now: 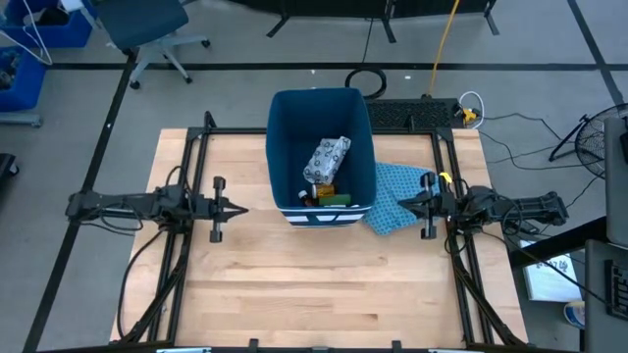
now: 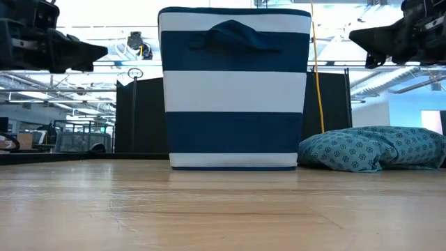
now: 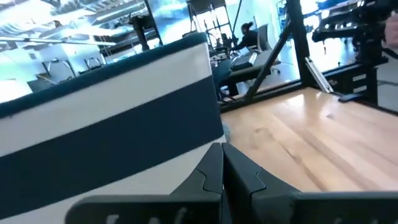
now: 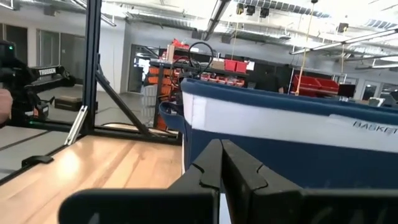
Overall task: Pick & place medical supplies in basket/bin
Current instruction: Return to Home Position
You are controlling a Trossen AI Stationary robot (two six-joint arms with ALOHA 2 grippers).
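Note:
The dark-blue bin [image 1: 322, 157] with white stripes stands upright at the table's far middle; it also fills the low view [image 2: 235, 87]. Inside it lie the white blue-patterned packet [image 1: 327, 157], an orange piece [image 1: 325, 188], a green block [image 1: 340, 199] and a red item [image 1: 314, 187]. The black block and the small white piece stay hidden. My left gripper [image 1: 242, 208] hovers shut to the left of the bin, empty; in its wrist view the fingers [image 3: 222, 171] meet. My right gripper [image 1: 400, 204] is shut to the right of the bin, above the cloth, fingers [image 4: 221, 163] together.
A blue patterned cloth [image 1: 397, 196] lies crumpled on the table right of the bin, below my right gripper, and shows in the low view [image 2: 373, 148]. Bare wood [image 1: 314, 284] spreads across the near half. A black metal frame [image 1: 196, 137] borders the table.

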